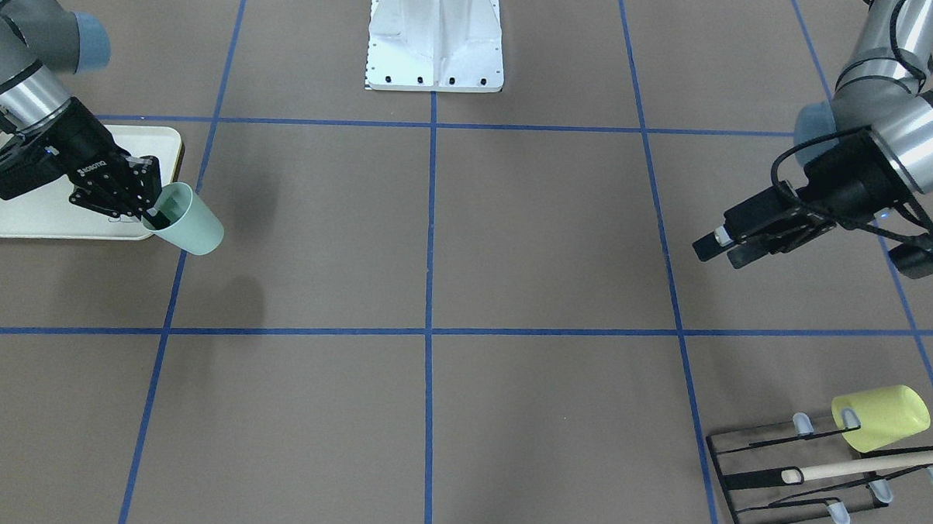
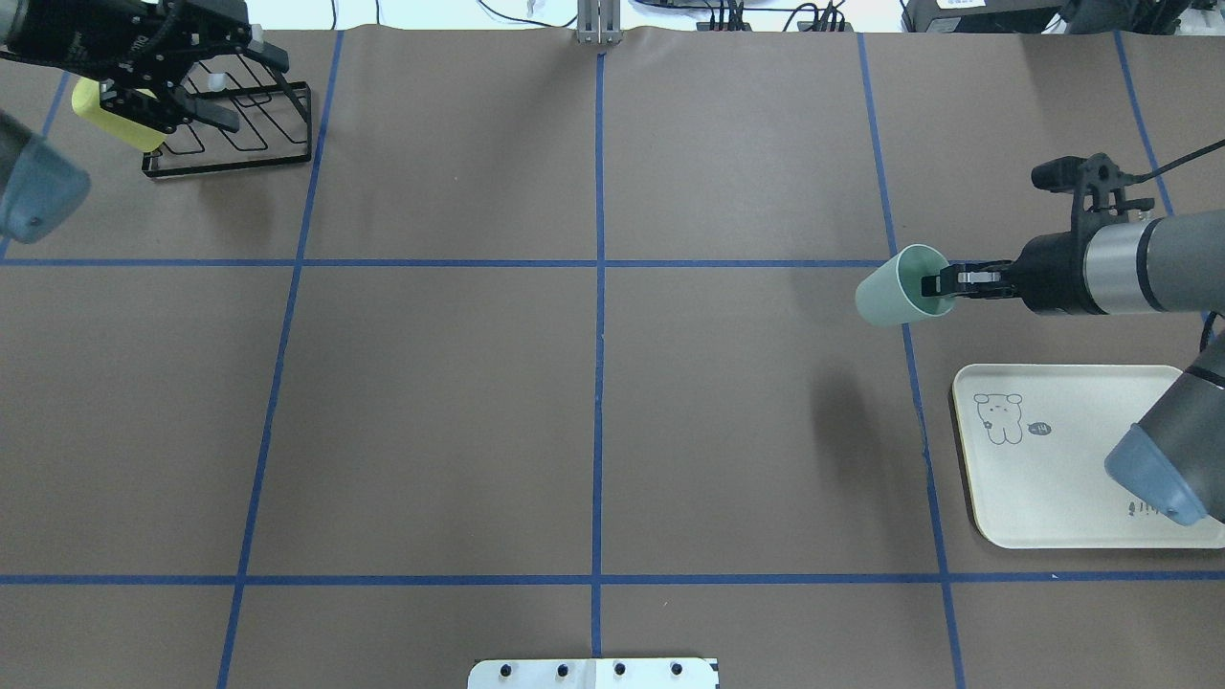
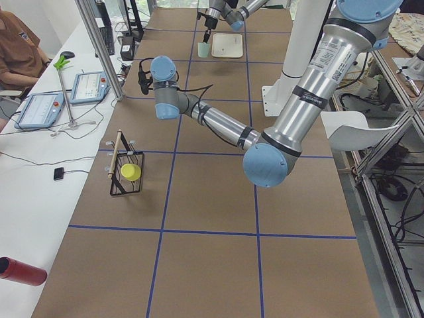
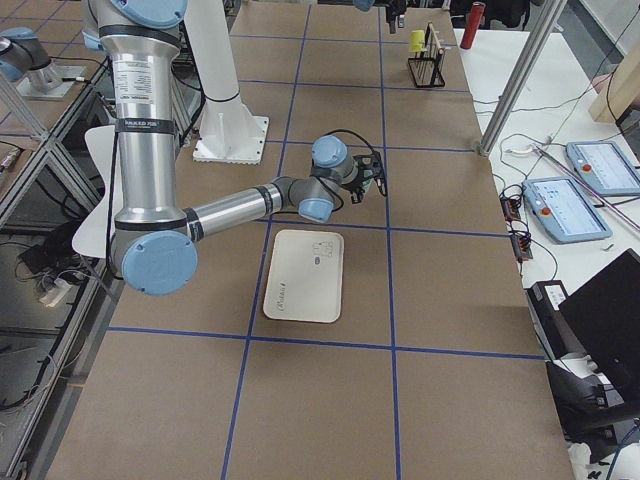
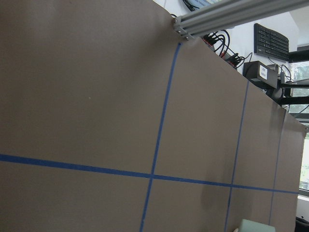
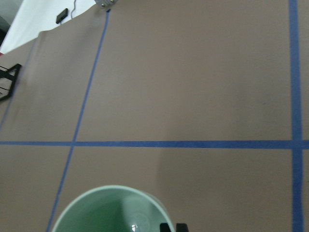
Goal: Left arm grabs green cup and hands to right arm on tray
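The right tool [image 2: 943, 283] pinches the rim of the green cup [image 2: 895, 289]. The cup hangs tipped on its side, seemingly clear of the desk, near the desk's right edge just beside the tray [image 2: 1053, 498]. Best to turn the cup upright, centre it over bare tray, lower until seated, then let go. The left tool [image 1: 729, 246] gapes empty.

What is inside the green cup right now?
One finger of the right gripper reaches inside the green cup, pinching its wall. The right wrist view shows nothing else inside, though the frame edge cuts off the near part of the interior.
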{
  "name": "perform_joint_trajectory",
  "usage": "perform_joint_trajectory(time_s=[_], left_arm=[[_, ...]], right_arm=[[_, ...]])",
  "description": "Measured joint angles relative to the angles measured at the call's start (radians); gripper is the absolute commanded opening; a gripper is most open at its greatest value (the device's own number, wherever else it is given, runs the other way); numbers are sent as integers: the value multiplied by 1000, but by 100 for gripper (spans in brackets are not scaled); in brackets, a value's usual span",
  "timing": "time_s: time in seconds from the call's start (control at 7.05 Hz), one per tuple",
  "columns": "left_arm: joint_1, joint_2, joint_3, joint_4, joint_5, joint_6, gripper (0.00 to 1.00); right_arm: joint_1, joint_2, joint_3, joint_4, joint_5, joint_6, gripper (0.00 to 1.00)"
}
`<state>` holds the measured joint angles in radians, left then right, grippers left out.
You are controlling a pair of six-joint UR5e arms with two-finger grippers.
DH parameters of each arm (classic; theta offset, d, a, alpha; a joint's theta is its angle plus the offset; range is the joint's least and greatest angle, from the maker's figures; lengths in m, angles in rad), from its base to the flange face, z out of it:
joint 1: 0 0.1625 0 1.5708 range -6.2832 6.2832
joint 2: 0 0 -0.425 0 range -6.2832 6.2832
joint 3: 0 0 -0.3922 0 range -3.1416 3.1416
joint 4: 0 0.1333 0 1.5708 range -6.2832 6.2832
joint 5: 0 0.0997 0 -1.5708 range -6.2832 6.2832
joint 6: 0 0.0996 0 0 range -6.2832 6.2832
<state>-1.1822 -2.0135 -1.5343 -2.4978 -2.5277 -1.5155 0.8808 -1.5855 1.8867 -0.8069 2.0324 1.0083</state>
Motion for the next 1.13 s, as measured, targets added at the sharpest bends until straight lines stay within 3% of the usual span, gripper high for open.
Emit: perform_joint_trajectory(time_s=[0.14, 0.43, 0.85, 1.13], left_arm=[[-24, 24, 0, 51, 4, 94, 100], [-63, 73, 1, 107, 26, 227, 100], [-77, 108, -1, 164, 110, 351, 100], [-83, 118, -4, 203, 141, 434, 100]], right_arm=[[31, -73, 85, -173, 9, -142, 0], [93, -228, 130, -265, 109, -238, 0], [111, -308, 78, -250, 135, -247, 0], [104, -311, -14, -141, 126, -247, 0]])
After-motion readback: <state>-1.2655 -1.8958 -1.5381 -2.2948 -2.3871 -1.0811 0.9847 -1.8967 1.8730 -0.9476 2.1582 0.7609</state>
